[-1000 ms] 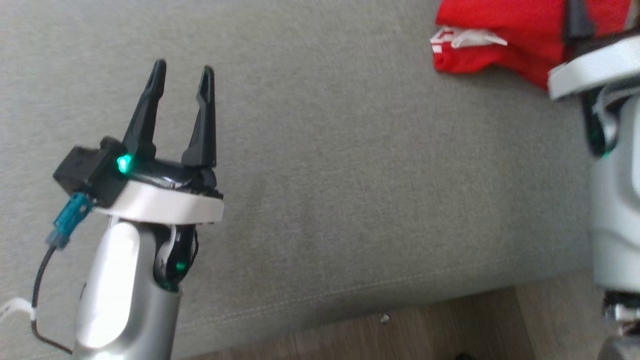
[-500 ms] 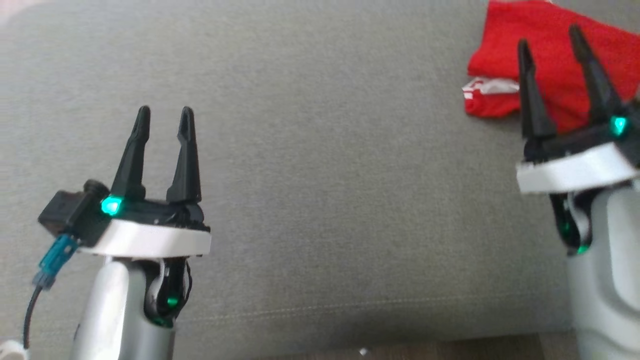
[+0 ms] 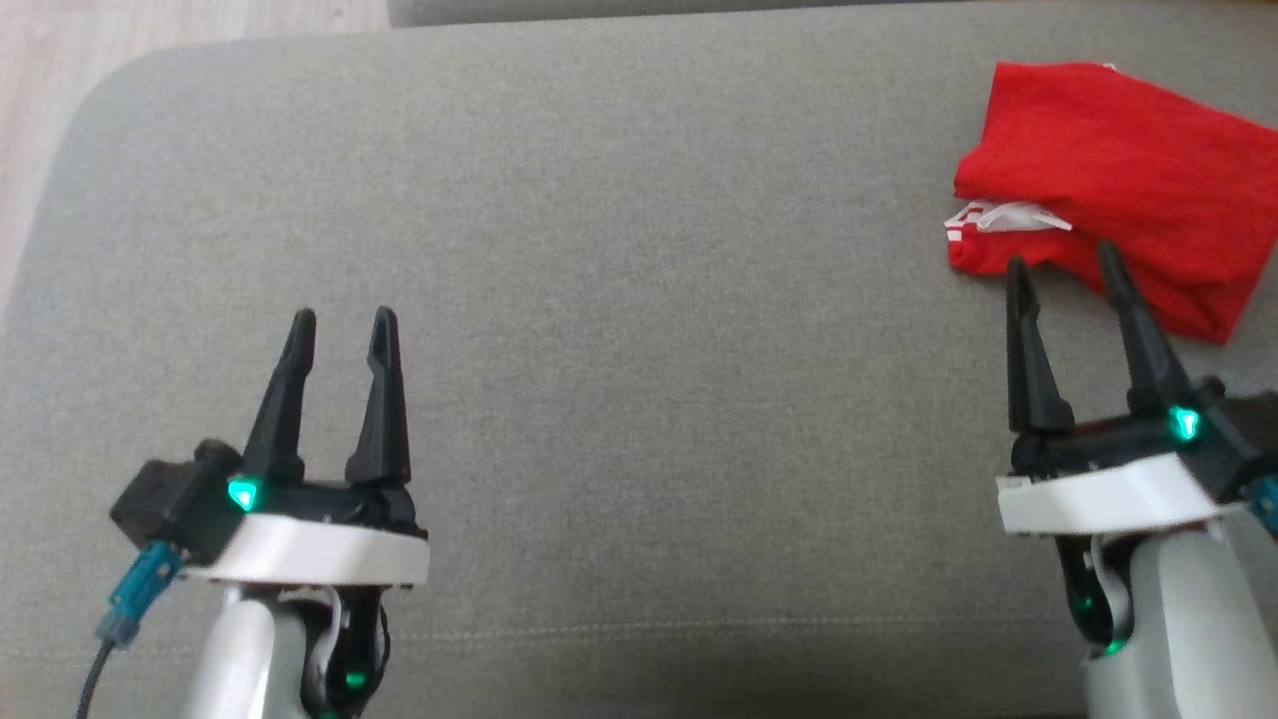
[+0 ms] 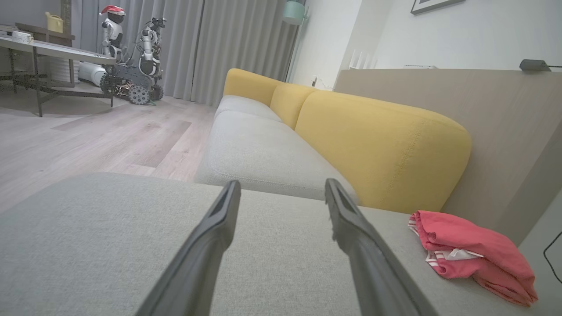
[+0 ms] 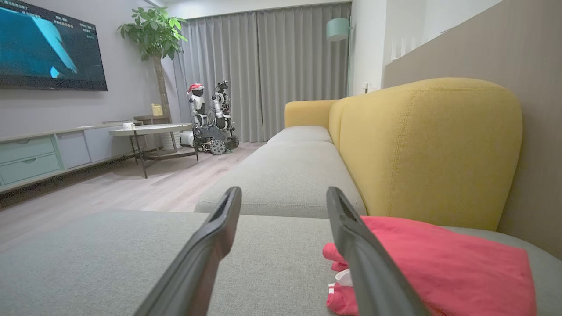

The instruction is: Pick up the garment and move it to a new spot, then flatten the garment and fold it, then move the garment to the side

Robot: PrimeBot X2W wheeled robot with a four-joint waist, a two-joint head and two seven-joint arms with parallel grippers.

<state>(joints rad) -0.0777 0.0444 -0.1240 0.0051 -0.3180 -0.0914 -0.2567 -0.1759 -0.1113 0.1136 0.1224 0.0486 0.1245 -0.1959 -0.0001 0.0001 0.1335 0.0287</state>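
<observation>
**Living room: fittings and finishes**

- Floor (image 4: 88, 136): pale wood planks.
- Sofa (image 5: 303, 175): grey seats, yellow backs, set against a tan panel (image 4: 505, 105).
- Curtains (image 5: 272, 66): grey, full height, drawn.
- Lamp (image 5: 337, 28): pale green shade, beside the curtains.
- TV (image 5: 48, 48): wall-mounted, lit, above a low cabinet (image 5: 26, 158).
- Plant (image 5: 153, 30): tall, leafy, near the curtains.
- Table (image 5: 151, 128): round top, dark legs.

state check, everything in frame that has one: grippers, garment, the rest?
left gripper: open, empty, over the bare cushion
right gripper: open, empty, tips at the garment's near edge
garment: folded over loosely, lying on the cushion, not gripped
TV: on, picture showing
curtains: drawn shut
</observation>
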